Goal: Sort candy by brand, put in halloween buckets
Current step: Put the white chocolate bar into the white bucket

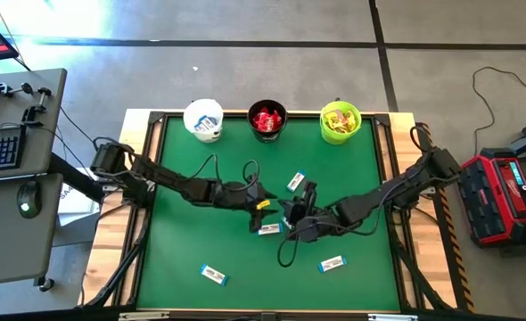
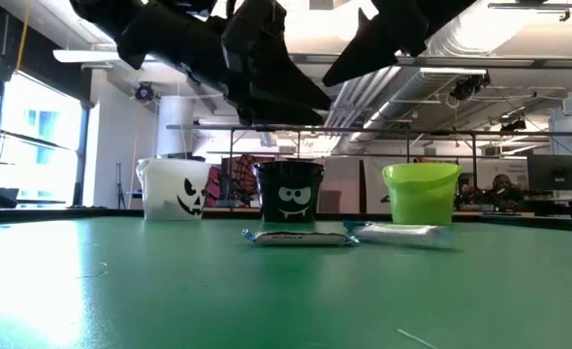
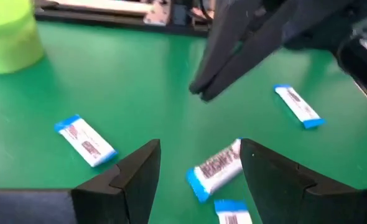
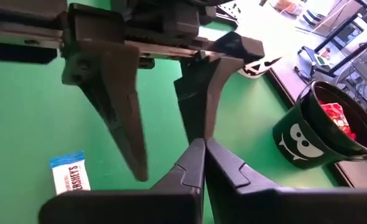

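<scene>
Several narrow white-and-blue candy bars lie flat on the green table (image 1: 183, 223). My left gripper (image 1: 263, 212) (image 3: 199, 165) hovers open at mid-table, its fingers standing on either side of one bar (image 3: 214, 171) (image 1: 269, 229) on the table below them. My right gripper (image 1: 304, 198) (image 4: 203, 149) is shut and empty, just right of the left gripper and facing it. The white bucket (image 1: 203, 119), the black bucket (image 1: 267, 119) with red candy in it and the lime green bucket (image 1: 340, 120) with yellow candy in it stand in a row at the far edge.
Other bars lie at the far middle (image 1: 295, 181), the near left (image 1: 213, 275) and the near right (image 1: 332, 263). Another bar (image 3: 233, 211) shows under the left gripper. The two grippers are close together. A desk with a keyboard (image 1: 0, 147) stands left of the table.
</scene>
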Controlling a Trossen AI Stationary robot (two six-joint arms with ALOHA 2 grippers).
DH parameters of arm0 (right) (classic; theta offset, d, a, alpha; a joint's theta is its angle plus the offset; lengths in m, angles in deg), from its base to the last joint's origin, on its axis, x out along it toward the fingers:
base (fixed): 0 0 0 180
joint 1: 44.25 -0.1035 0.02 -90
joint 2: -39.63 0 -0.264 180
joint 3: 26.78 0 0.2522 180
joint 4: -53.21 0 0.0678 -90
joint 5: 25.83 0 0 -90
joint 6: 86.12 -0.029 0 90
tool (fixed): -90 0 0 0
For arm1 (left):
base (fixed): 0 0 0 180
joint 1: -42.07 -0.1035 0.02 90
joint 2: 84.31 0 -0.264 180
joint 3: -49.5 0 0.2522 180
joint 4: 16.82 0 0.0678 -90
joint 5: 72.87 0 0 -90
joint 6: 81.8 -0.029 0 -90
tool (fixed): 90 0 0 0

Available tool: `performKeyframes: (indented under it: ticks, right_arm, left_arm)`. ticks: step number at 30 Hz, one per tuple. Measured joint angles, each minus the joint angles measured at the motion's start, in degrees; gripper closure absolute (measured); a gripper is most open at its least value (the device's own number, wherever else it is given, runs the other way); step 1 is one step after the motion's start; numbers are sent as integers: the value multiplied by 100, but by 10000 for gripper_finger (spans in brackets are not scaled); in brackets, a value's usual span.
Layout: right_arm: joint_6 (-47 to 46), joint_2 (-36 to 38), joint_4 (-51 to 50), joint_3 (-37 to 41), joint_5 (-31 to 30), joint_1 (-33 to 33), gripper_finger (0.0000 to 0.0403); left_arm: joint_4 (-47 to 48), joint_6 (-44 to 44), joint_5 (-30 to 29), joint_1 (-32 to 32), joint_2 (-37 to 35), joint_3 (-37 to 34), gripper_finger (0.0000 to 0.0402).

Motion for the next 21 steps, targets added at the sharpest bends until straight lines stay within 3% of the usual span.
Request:
performKeyframes:
  ticks: [3,7,13,17,21]
  right_arm:
    - [-257,2,-269,-4,571,1,403]
    - [-1452,2,-957,0,1772,66,395]
    - [-3028,-9,-1810,141,2628,-120,312]
    - [-3746,-63,-1814,334,2823,-366,245]
    - [-4180,-301,-1762,474,2812,-549,215]
  left_arm:
    - [231,-16,116,28,0,0,190]
    - [562,-184,330,34,0,0,190]
    - [717,-151,330,34,0,-2,190]
    - [723,-151,313,34,0,-2,190]
    - [732,-151,313,34,0,-2,190]
